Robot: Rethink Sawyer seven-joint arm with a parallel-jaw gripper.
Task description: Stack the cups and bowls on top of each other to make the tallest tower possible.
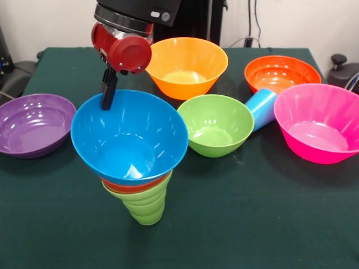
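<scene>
The claw (107,89) hangs at the far rim of the blue bowl (129,137), its dark fingers (106,96) pinching that rim. The blue bowl is held over a stack: a red-orange rim beneath it, then the lime green cup (145,204) with stepped sides, standing on the green bench (269,224). The bench's near part lies bare. Just right sits the green bowl (216,124), behind it the yellow-orange bowl (186,66). The purple bowl (33,124) rests at the left edge. Far right, the light blue cup (261,107) lies tipped between the orange bowl (281,73) and the pink bowl (320,122).
</scene>
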